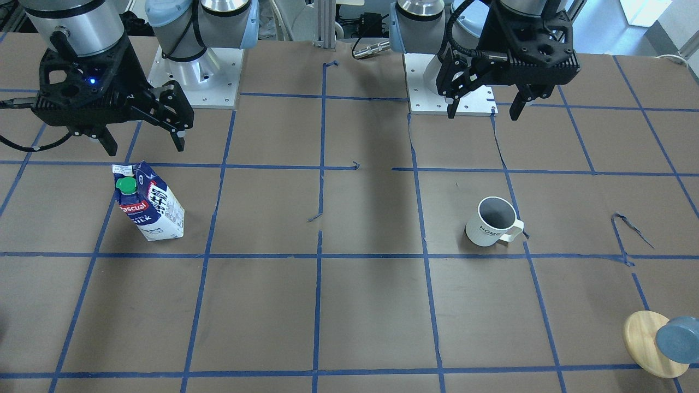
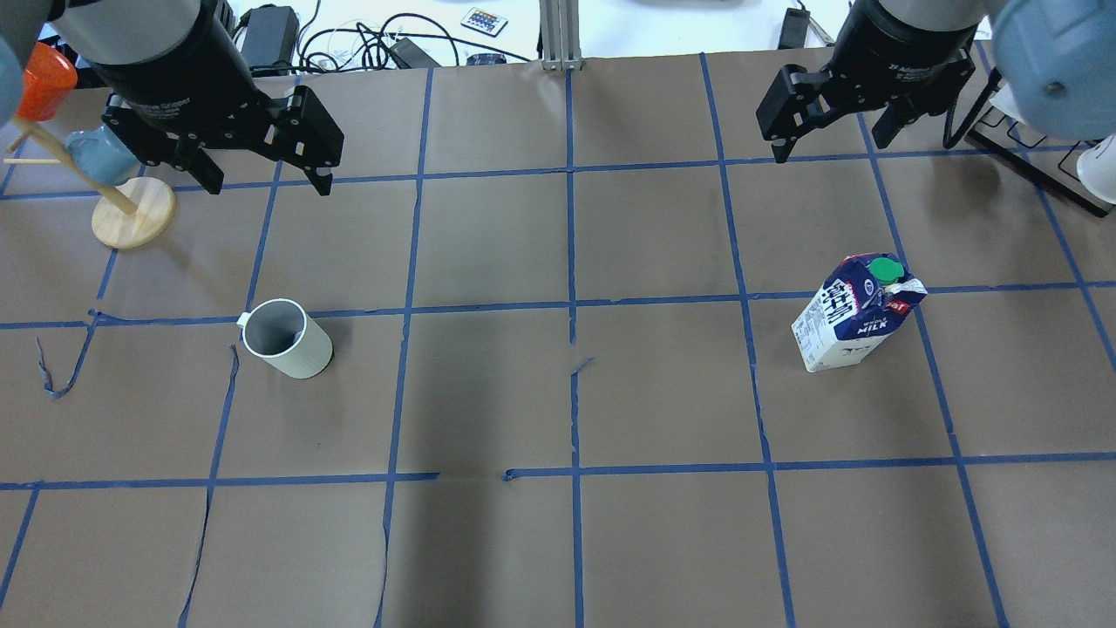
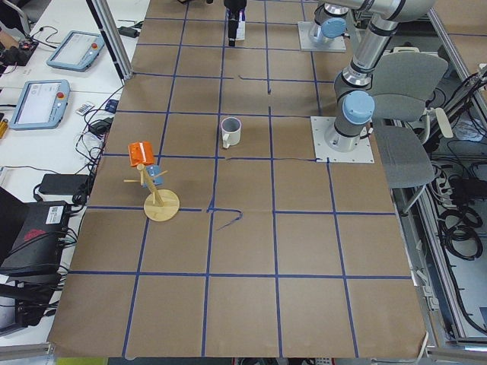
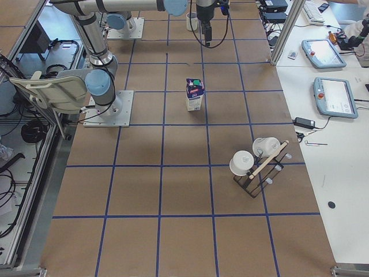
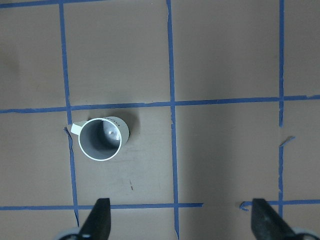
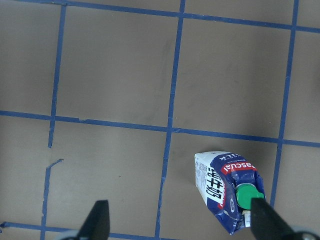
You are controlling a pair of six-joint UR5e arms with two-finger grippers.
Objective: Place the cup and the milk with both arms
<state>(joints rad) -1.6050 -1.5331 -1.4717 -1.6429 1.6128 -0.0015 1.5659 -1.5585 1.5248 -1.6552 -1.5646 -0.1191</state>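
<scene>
The white cup [image 1: 494,221] with a dark grey inside stands upright on the brown table; it also shows in the overhead view [image 2: 285,338] and the left wrist view [image 5: 100,139]. My left gripper [image 1: 483,113] hangs open and empty above the table, on the robot's side of the cup; the wrist view [image 5: 180,222] shows it well apart from the cup. The blue and white milk [image 1: 148,202] carton with a green cap stands upright [image 2: 854,324] [image 6: 227,192]. My right gripper [image 1: 145,148] [image 6: 180,222] is open and empty, high and just behind the milk.
A wooden mug stand [image 2: 132,214] holding a blue-grey cup [image 2: 96,155] and an orange cup [image 2: 42,83] stands beyond the white cup on my left. A black rack with white cups [image 4: 259,164] stands at the far right. Blue tape lines grid the table.
</scene>
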